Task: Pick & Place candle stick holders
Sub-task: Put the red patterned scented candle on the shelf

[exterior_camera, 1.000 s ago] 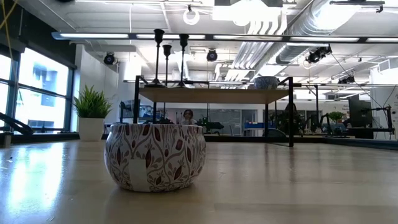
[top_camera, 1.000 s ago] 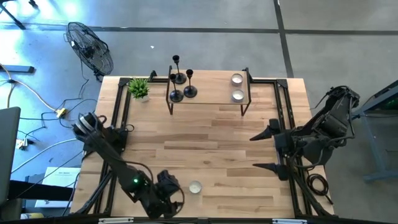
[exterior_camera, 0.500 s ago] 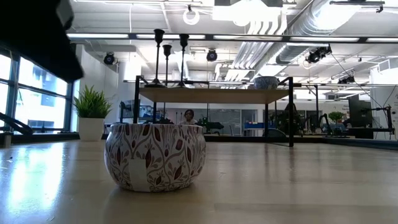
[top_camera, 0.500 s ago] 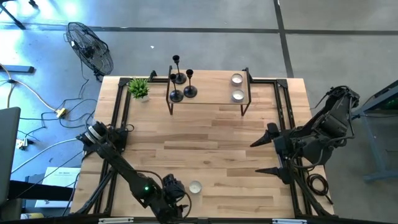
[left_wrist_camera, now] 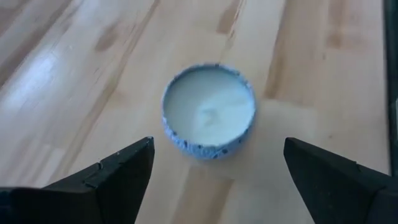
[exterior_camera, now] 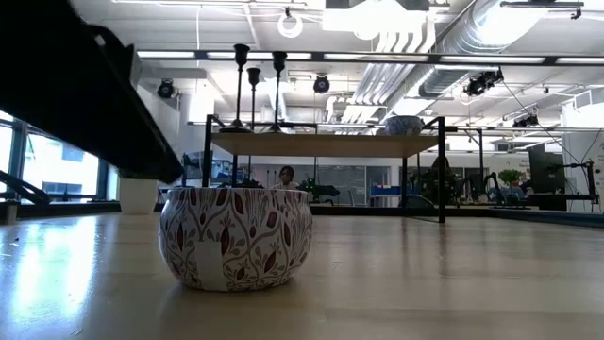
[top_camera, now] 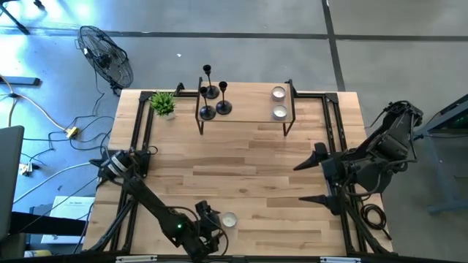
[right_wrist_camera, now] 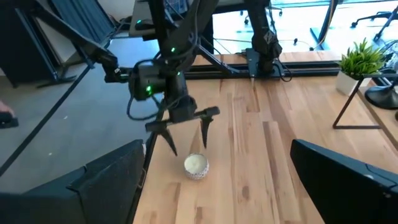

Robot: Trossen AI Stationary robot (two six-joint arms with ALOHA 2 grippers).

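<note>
While left gripper (left_wrist_camera: 214, 180) fingers (left_wrist_camera: 118, 171) spread wide, patterned tealight cup (left_wrist_camera: 209, 111) holds white wax.

This looks like a robotics lab set in a big open industrial hall. Bare ducts (exterior_camera: 444, 42) and long strip lights (exterior_camera: 283, 57) run under the ceiling, the floor (top_camera: 241, 44) is plain grey concrete, and tall windows (exterior_camera: 66, 123) line the left wall. A standing fan (top_camera: 106, 58) and loose cables (top_camera: 44, 120) lie beside the wooden table (top_camera: 248, 168), with desks and monitors (exterior_camera: 547, 170) far off at the right.
</note>
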